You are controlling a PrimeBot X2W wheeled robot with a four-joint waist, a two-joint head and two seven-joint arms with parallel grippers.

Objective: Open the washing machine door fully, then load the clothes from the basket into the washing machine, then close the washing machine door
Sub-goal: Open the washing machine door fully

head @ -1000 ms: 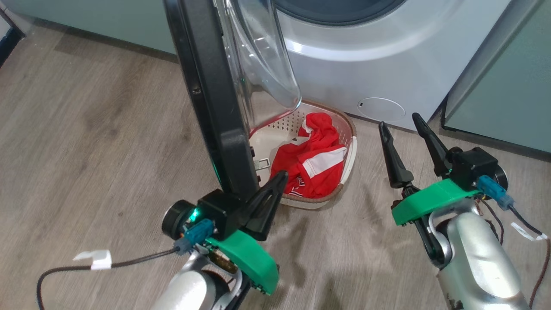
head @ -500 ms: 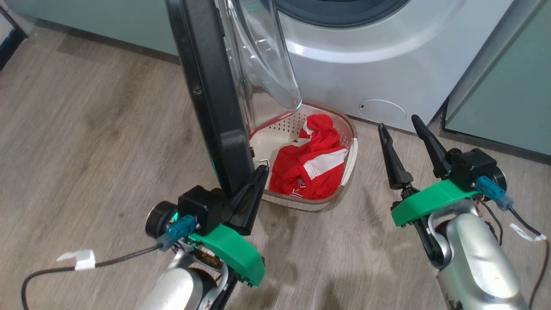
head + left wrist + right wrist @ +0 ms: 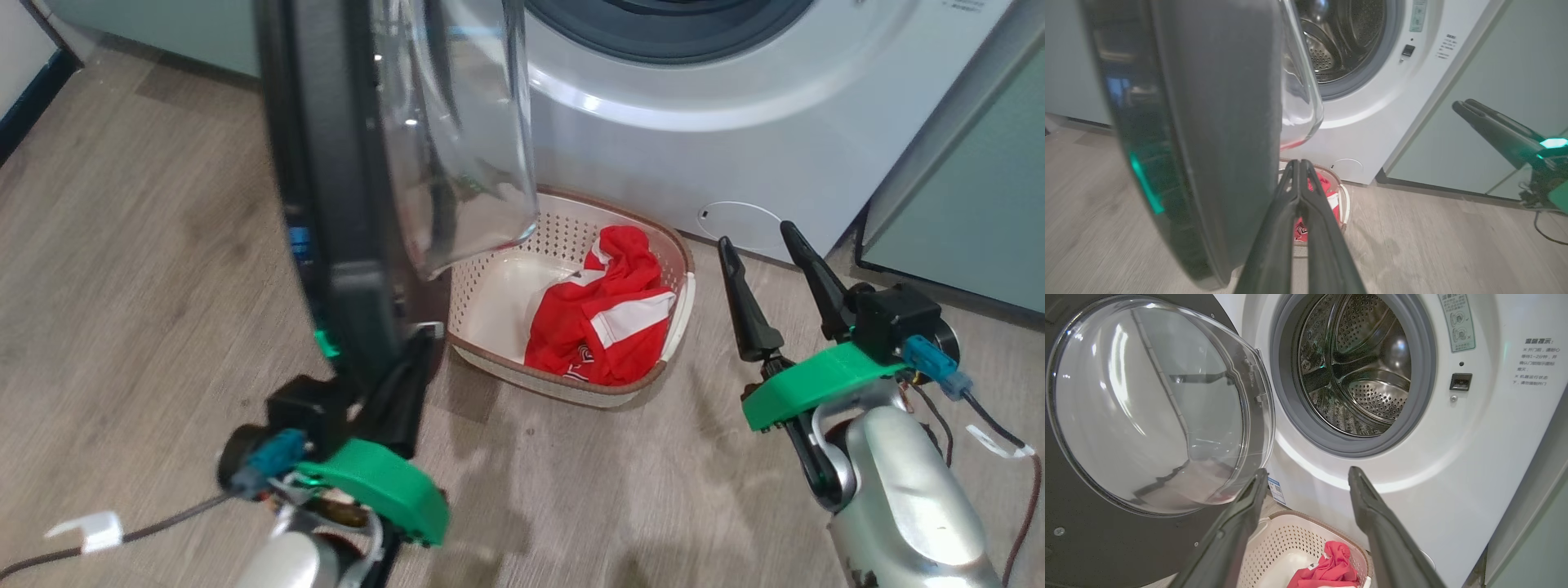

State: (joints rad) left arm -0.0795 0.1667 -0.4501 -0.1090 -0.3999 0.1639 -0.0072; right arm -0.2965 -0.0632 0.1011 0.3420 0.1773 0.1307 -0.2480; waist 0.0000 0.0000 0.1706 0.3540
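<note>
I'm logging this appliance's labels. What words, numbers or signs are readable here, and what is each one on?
"温馨提示:" heads the printed notice on the washing machine front, right of the drum opening.
Notice lines below that heading: too small to read surely.
Pale green sticker, upper front: icons, its text too small.
Blue-and-white sticker, lower front: blurred.
Crest on the clothes: unreadable.

Washing machine door (image 3: 326,204) now wider open

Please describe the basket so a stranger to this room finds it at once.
Find the white washing machine with its door swung open. The basket stands on the floor before it, next to the door. Only it is cream, perforated, brown-rimmed, holding red clothes.
</note>
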